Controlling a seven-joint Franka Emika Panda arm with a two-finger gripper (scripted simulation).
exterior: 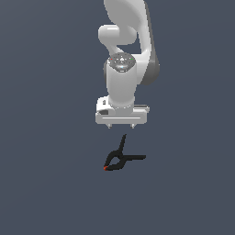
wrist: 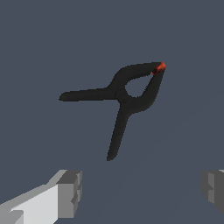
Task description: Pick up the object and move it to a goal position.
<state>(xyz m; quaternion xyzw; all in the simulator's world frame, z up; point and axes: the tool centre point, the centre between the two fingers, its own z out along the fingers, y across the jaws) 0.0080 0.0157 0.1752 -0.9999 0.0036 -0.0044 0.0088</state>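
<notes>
The object [exterior: 120, 158] is a small black spring clamp lying flat on the dark grey floor, two thin handles splayed apart and a red-orange jaw tip at its lower end toward the exterior view's left. My gripper [exterior: 121, 125] hangs a little above and just behind it, pointing down, open and holding nothing. In the wrist view the clamp [wrist: 127, 98] lies whole ahead of the gripper [wrist: 142, 192], and the two grey fingertips [wrist: 70, 192] stand wide apart with only bare floor between them.
A plain dark grey floor [exterior: 46, 183] fills both views. The white arm [exterior: 131, 41] rises behind the gripper.
</notes>
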